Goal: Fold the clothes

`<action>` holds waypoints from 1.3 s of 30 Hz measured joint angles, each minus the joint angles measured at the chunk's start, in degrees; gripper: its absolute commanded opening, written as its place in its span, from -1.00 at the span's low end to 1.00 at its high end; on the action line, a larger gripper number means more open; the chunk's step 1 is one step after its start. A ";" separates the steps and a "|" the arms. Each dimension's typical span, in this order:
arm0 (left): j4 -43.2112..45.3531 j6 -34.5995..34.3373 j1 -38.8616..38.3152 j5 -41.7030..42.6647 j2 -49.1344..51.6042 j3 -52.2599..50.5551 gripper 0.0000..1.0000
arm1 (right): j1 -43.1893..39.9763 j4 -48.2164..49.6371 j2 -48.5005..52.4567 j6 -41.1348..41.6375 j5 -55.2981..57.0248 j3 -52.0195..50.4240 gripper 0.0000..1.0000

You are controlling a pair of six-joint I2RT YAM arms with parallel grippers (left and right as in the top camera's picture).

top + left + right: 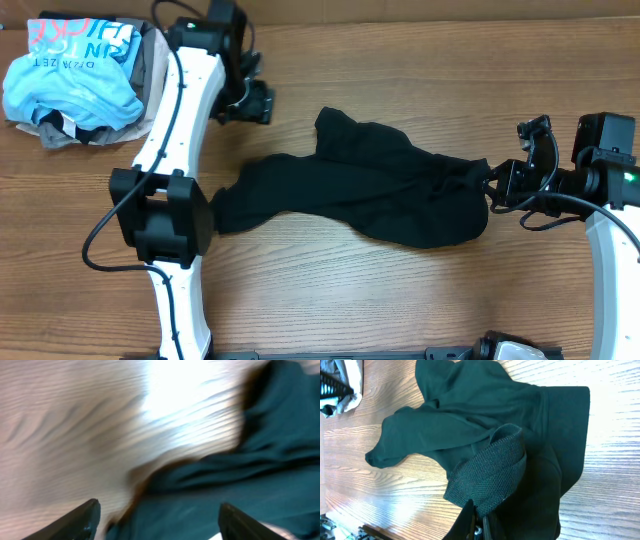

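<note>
Overhead view: plain black soft-fabric short-sleeved shirt (380,190), crumpled and unfolded, lying across the middle of the light brown wood-grain desk (400,70), stretched left to right, one lobe bunched toward the far edge. Left end of the shirt just beside the black elbow joint of the white left arm (170,215); right end meeting the right fingers (497,185). Right wrist view: right fingers closed, pinching a ribbed knit band of the shirt, remaining fabric spread in soft folds over the wood beyond. Left fingers (258,100) toward the far left of the desk, near the shirt's raised lobe but apart from it. Left wrist view, heavily blurred: both left fingers standing wide apart, holding nothing, dark fabric and bare wood below. Far left corner: heap of other garments, light blue shirt with pink and white lettering (70,70) on top, beige and grey pieces (150,65) beneath, well apart from the black shirt.
</note>
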 measured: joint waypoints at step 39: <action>32.41 5.33 -13.44 2.93 15.85 15.10 -0.92 | 0.00 2.45 0.09 0.02 0.15 0.00 -0.92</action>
